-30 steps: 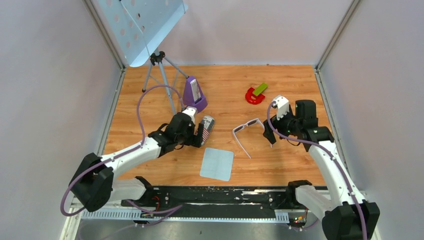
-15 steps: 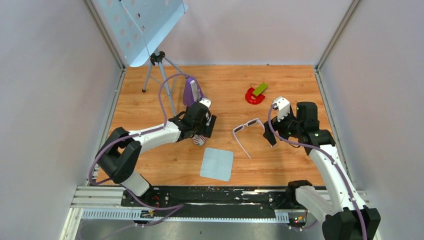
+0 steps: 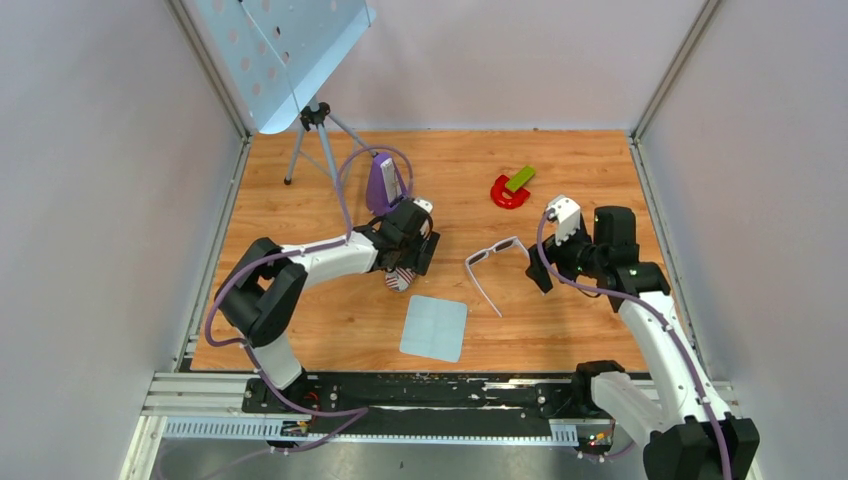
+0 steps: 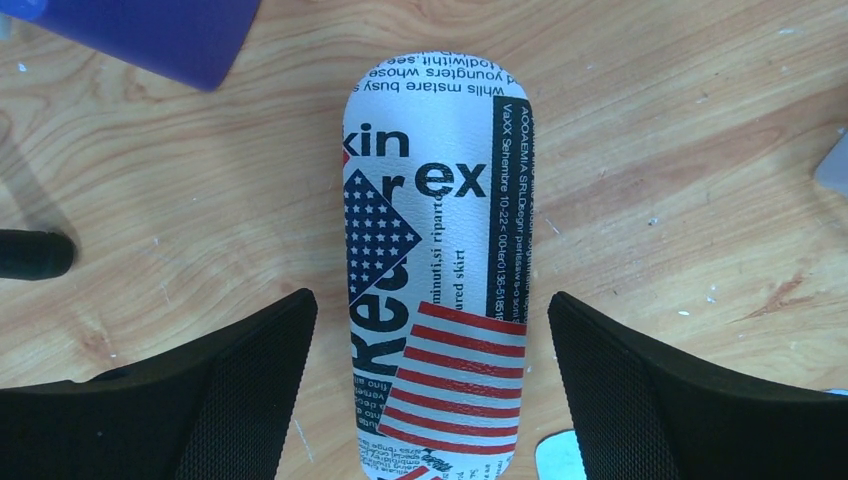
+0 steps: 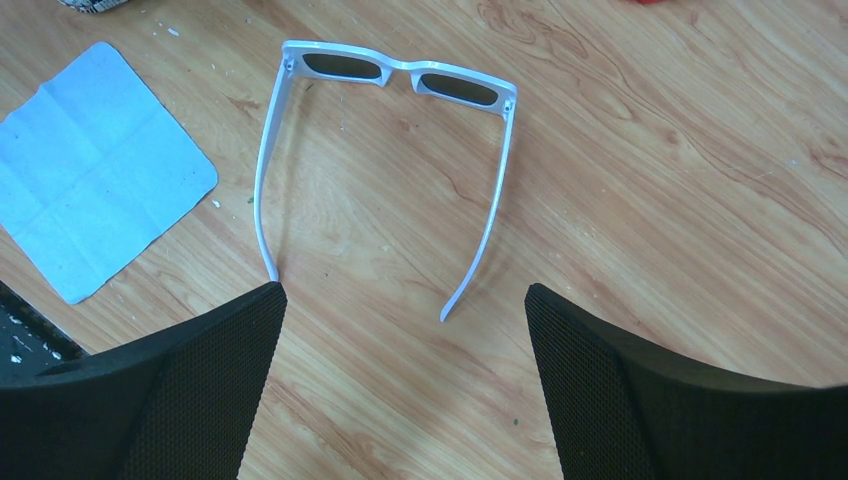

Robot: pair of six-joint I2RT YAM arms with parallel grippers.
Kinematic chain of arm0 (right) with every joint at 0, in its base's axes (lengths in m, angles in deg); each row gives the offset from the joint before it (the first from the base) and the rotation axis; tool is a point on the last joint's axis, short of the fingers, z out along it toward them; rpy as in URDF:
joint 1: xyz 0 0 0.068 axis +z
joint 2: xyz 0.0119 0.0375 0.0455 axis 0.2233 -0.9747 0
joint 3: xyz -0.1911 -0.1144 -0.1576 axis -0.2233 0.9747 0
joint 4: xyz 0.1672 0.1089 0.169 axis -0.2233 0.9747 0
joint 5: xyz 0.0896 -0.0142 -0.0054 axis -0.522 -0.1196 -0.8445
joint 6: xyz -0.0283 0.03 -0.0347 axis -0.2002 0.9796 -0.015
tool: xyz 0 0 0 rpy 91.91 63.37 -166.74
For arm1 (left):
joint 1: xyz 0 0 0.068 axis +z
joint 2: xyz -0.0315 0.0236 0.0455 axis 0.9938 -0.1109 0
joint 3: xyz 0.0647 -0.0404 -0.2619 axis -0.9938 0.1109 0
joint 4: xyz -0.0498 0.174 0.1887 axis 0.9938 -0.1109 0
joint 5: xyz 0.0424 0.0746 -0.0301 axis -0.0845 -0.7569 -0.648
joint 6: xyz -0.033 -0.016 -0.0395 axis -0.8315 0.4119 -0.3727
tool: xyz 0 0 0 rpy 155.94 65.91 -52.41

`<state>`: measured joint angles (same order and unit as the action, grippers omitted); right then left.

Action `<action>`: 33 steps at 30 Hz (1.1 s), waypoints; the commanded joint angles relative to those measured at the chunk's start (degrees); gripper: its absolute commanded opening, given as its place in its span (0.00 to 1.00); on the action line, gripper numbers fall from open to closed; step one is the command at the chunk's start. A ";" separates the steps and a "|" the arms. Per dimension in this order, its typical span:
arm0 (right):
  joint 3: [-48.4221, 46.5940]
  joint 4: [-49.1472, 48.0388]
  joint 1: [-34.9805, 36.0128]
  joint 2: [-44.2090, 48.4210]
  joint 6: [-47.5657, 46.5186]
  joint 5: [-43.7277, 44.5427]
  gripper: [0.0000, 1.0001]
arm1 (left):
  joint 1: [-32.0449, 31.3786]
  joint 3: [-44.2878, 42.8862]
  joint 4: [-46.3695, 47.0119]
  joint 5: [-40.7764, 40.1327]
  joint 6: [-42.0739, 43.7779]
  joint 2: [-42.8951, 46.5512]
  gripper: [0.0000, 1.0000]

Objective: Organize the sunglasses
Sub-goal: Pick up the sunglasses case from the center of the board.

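The sunglasses (image 3: 495, 262), white frame, dark lenses, arms unfolded, lie flat on the table's middle; the right wrist view shows them (image 5: 400, 75) with arm tips toward my fingers. My right gripper (image 3: 537, 268) is open just right of them, empty (image 5: 405, 330). The flag-printed case (image 3: 401, 277) lies on the wood under my left gripper (image 3: 408, 262). In the left wrist view the case (image 4: 435, 270) lies between the open fingers (image 4: 432, 360), gaps on both sides. The light blue cloth (image 3: 435, 327) lies flat near the front.
A purple wedge-shaped object (image 3: 380, 183) stands just behind the left gripper. A tripod (image 3: 312, 150) with a perforated blue sheet is at the back left. A red and green toy (image 3: 511, 188) sits at the back right. Walls enclose the wooden table (image 3: 600, 160).
My left arm has moved slightly right and back, and the case now lies under the open gripper. The right gripper and the sunglasses have barely moved.
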<state>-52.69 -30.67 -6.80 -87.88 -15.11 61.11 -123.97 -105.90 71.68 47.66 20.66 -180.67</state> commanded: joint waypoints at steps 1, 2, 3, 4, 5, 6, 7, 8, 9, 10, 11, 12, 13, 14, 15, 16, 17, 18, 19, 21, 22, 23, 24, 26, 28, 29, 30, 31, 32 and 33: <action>1.02 0.12 -1.01 1.29 -0.19 -1.84 0.95 | -0.53 -2.68 -3.10 -0.27 1.36 -1.46 0.89; 1.13 0.13 -1.08 1.33 -0.22 -1.93 0.95 | -0.53 -3.11 -3.67 -0.50 1.70 -1.68 0.88; 1.12 0.13 -1.10 1.32 -0.14 -1.97 0.95 | -0.53 -3.51 -4.25 -0.58 1.98 -1.95 0.87; 1.14 0.08 -1.10 1.32 -0.10 -1.98 0.95 | -0.53 -3.73 -4.64 -0.54 2.05 -2.17 0.85; 1.16 0.04 -1.10 1.41 -0.14 -2.06 0.95 | -0.53 -3.72 -4.92 -0.43 2.13 -2.24 0.84; 1.18 0.04 -1.14 1.46 -0.08 -2.07 0.95 | -0.53 -3.79 -5.03 -0.30 2.07 -2.21 0.83; 1.16 0.01 -1.18 1.42 0.01 -2.07 0.95 | -0.53 -3.78 -5.25 -0.12 2.06 -2.32 0.81; 1.22 0.03 -1.19 1.45 0.02 -2.15 0.95 | -0.57 -3.73 -5.31 0.10 2.08 -2.48 0.79; 1.22 -0.04 -1.23 1.42 -0.06 -2.15 0.95 | -0.54 -3.67 -5.37 0.18 2.03 -2.57 0.78; 1.29 -0.05 -1.24 1.42 -0.06 -2.08 0.95 | -0.53 -3.72 -5.53 0.16 1.97 -2.73 0.78; 1.36 -0.05 -1.27 1.49 -0.04 -2.07 0.95 | -0.57 -3.96 -5.89 0.12 1.82 -3.09 0.78; 1.38 -0.05 -1.29 1.61 -0.07 -2.07 0.95 | -0.54 -4.15 -6.14 0.21 1.75 -3.41 0.79; 1.40 -0.05 -1.34 1.64 -0.03 -2.02 0.96 | -0.53 -4.29 -6.33 0.43 1.72 -3.75 0.80; 1.47 -0.05 -1.36 1.76 0.03 -2.11 0.95 | -0.54 -4.46 -6.47 0.51 1.71 -4.09 0.80; 1.51 -0.05 -1.43 1.83 0.01 -2.15 0.96 | -0.56 -4.54 -6.45 0.62 1.73 -4.33 0.80; 1.55 -0.05 -1.45 1.85 0.07 -2.15 0.95 | -0.55 -4.58 -6.52 0.78 1.78 -4.53 0.79; 1.62 -0.05 -1.48 1.98 0.09 -2.15 0.96 | -0.57 -4.72 -6.51 0.88 1.80 -4.66 0.79; 1.64 -0.05 -1.60 2.03 0.04 -2.15 0.96 | -0.58 -4.87 -6.57 1.07 1.88 -4.73 0.78; 1.71 -0.05 -1.62 2.16 0.08 -2.20 0.95 | -0.55 -4.95 -6.68 1.13 1.89 -4.79 0.77; 1.94 -0.05 -1.78 2.34 0.03 -2.24 0.96 | -0.54 -5.42 -7.10 1.33 2.04 -4.94 0.74; 2.05 -0.09 -1.80 2.40 0.08 -2.24 0.96 | -0.53 -5.67 -7.61 1.35 2.13 -5.06 0.73; 2.20 -0.13 -1.80 2.40 0.05 -2.20 0.96 | -0.53 -5.93 -8.02 1.37 2.16 -5.09 0.70; 2.22 -0.14 -1.80 2.47 -0.03 -2.16 0.96 | -0.54 -6.14 -8.40 1.35 2.04 -4.97 0.69; 2.32 -0.14 -1.80 2.59 -0.05 -2.22 0.96 | -0.60 -6.32 -8.85 1.31 1.66 -4.24 0.69; 2.42 -0.21 -1.85 2.55 -0.01 -2.29 0.96 | -0.56 -6.20 -8.91 1.26 1.45 -3.32 0.74; 2.52 -0.22 -1.87 2.55 0.01 -2.33 0.96 | -0.54 -6.11 -8.96 1.26 1.48 -2.93 0.76; 2.52 -0.27 -1.87 2.48 0.03 -2.41 0.96 | -0.53 -6.14 -8.96 1.26 1.59 -2.50 0.77; 2.52 -0.31 -1.88 2.40 0.04 -2.53 0.96 | -0.55 -6.10 -8.90 1.22 1.74 -2.31 0.78; 2.50 -0.36 -1.89 2.38 0.06 -2.63 0.96 | -0.53 -6.14 -8.89 1.07 1.94 -2.19 0.78; 2.44 -0.32 -1.89 2.39 0.09 -2.68 0.96 | -0.54 -6.25 -8.89 0.96 2.09 -2.15 0.78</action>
<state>-50.90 -30.97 -7.84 -86.03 -15.09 60.00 -123.99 -110.88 63.48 48.60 22.03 -184.89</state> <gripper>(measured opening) 0.958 0.776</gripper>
